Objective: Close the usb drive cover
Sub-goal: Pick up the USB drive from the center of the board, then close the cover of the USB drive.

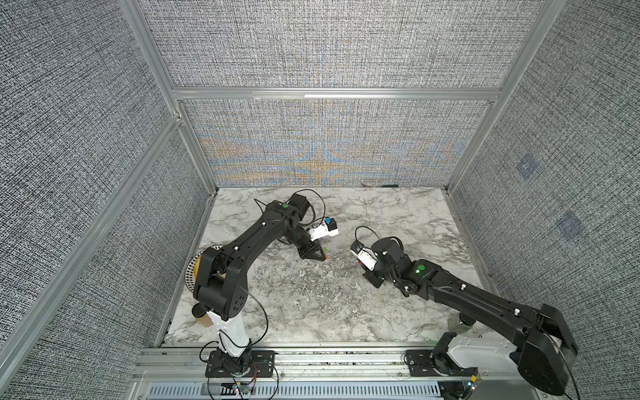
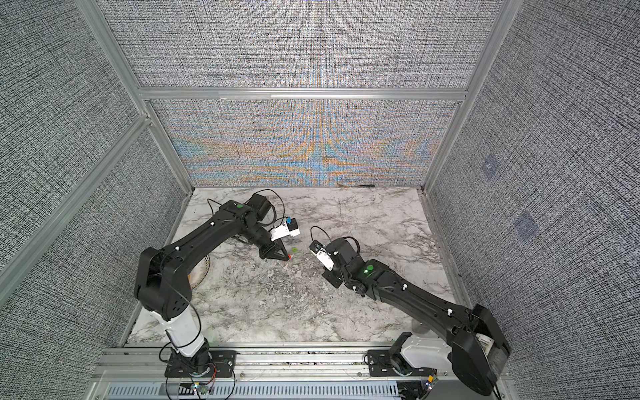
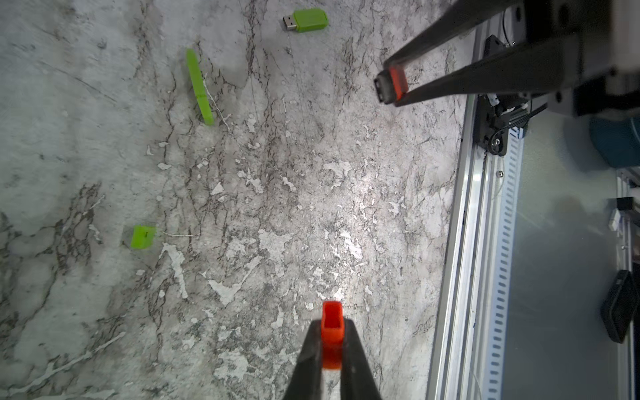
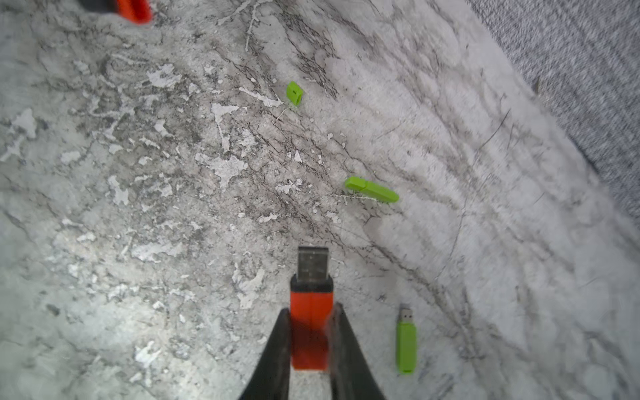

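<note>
Low centre, my right gripper clamps the likely light, stiff usb drive by its body, left gripper the cover.

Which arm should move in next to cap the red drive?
Left, likely: left pincer grips the cover, hollow end outward; right pincer holds the usb drive, plug bared, a ready target.

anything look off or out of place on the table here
Mildly: a bright green plastic usb stick lies on the marble-patterned tabletop with its metal plug bare, while a small loose green cap sits well apart from it. The tabletop's print is also scuffed, with white flaked patches.
</note>
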`<action>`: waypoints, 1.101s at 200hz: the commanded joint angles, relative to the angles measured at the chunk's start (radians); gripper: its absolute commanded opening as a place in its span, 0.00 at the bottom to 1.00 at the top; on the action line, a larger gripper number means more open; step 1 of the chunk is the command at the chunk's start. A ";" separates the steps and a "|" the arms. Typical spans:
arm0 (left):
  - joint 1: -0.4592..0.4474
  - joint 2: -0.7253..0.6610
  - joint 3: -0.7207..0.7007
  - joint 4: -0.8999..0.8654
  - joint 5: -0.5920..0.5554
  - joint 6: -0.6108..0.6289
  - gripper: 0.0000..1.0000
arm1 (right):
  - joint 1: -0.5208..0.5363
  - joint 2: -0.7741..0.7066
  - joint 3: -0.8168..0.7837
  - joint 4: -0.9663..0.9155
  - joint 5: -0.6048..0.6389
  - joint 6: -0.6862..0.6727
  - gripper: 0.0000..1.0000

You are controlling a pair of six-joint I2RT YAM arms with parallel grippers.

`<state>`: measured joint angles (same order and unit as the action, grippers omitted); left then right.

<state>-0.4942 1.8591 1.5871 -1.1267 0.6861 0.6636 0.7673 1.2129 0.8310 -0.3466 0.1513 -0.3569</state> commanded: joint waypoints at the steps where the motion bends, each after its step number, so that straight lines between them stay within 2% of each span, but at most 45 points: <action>1: 0.000 0.064 0.080 -0.210 0.006 0.027 0.00 | 0.002 -0.031 -0.022 0.079 -0.012 -0.285 0.09; 26: -0.002 0.124 0.161 -0.308 0.003 0.056 0.00 | 0.008 -0.044 -0.057 0.119 -0.001 -0.410 0.09; 58: -0.014 0.199 0.260 -0.379 -0.002 0.069 0.00 | 0.038 -0.003 -0.038 0.121 0.063 -0.493 0.08; 120: -0.046 0.289 0.400 -0.442 -0.020 0.058 0.00 | 0.103 0.091 0.048 0.130 0.119 -0.512 0.08; 220: -0.063 0.302 0.421 -0.440 0.003 0.056 0.00 | 0.151 0.187 0.111 0.179 0.155 -0.568 0.07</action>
<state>-0.5560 2.1544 2.0006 -1.5440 0.6659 0.7002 0.9108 1.3838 0.9264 -0.1936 0.2939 -0.9047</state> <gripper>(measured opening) 0.103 0.200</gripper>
